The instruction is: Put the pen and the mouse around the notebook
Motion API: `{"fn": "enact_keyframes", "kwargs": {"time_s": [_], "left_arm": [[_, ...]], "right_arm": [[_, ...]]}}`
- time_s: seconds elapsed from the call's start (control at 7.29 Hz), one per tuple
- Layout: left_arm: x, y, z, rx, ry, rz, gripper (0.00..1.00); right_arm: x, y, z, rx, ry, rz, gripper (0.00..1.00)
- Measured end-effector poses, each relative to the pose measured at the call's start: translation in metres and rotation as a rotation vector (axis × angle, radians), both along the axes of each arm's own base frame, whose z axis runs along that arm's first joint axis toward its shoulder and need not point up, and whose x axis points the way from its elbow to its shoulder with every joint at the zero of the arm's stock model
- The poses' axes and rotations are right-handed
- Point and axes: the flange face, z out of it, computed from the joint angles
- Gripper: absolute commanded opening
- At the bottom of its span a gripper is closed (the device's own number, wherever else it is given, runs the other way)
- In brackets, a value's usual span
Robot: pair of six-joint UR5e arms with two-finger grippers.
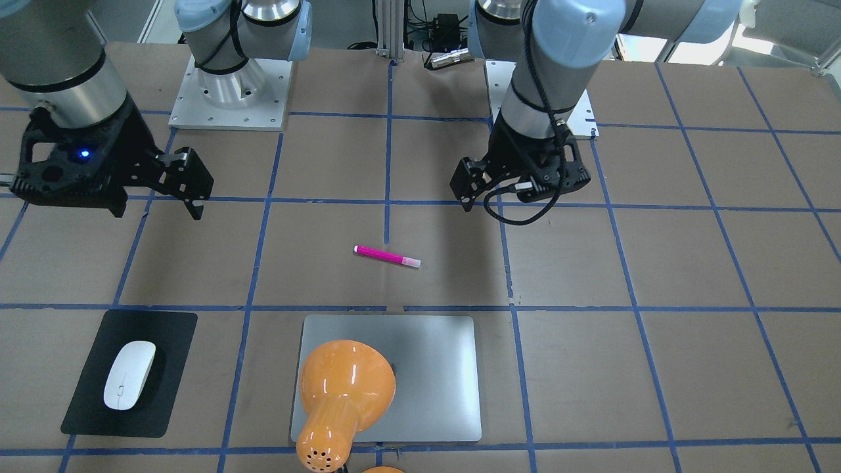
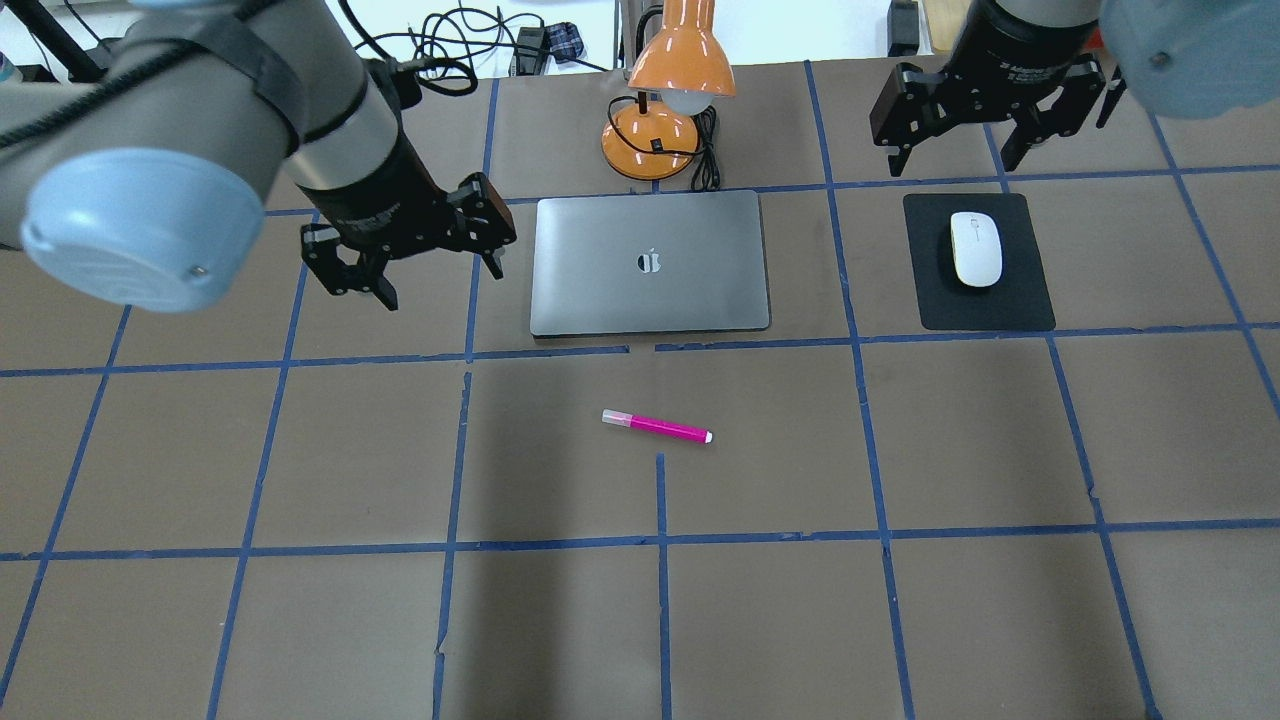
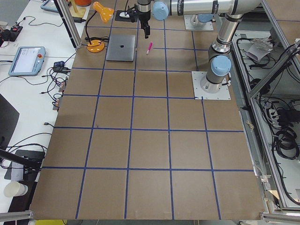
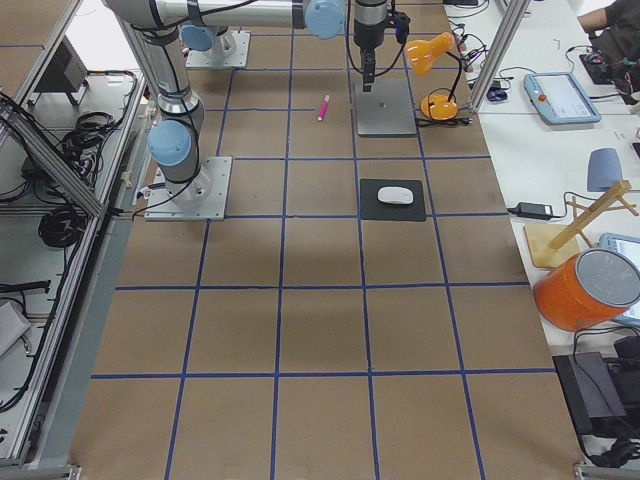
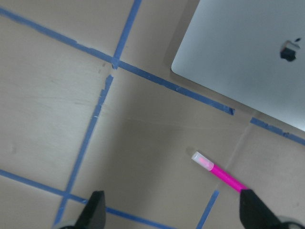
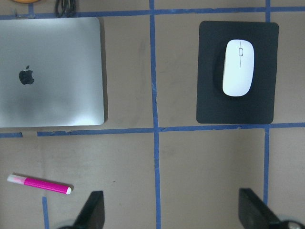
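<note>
The magenta pen (image 2: 656,427) lies flat mid-table, nearer the robot than the closed silver notebook (image 2: 650,262). The white mouse (image 2: 976,249) rests on a black mat to the notebook's right. My left gripper (image 2: 440,282) hovers open and empty just left of the notebook; its wrist view shows the pen (image 5: 219,171) and a notebook (image 5: 248,57) corner below. Beyond the mat, my right gripper (image 2: 952,165) hangs open and empty; its wrist view takes in the mouse (image 6: 238,74), notebook (image 6: 50,71) and pen (image 6: 39,184).
An orange desk lamp (image 2: 665,90) stands behind the notebook, its shade covering part of the lid in the front view. The black mat (image 2: 985,310) lies under the mouse. Blue tape lines grid the brown table. The arms' base plates (image 1: 230,98) sit at the robot's edge.
</note>
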Motion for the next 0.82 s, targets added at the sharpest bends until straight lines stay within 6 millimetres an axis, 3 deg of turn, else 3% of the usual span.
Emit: {"fn": "enact_keyframes", "kwargs": {"time_s": [0.14,0.27,0.82], "left_arm": [[0.005,-0.001,0.021,0.009,-0.006,-0.059,1.00],[0.009,-0.004,0.026,0.024,-0.022,-0.116,1.00],[0.014,-0.005,0.024,0.034,-0.053,-0.200,1.00]], "right_arm": [[0.004,-0.007,0.006,-0.002,-0.004,-0.002,1.00],[0.004,-0.009,0.013,-0.004,-0.006,-0.001,1.00],[0.005,-0.003,0.015,0.035,-0.011,0.002,1.00]]}}
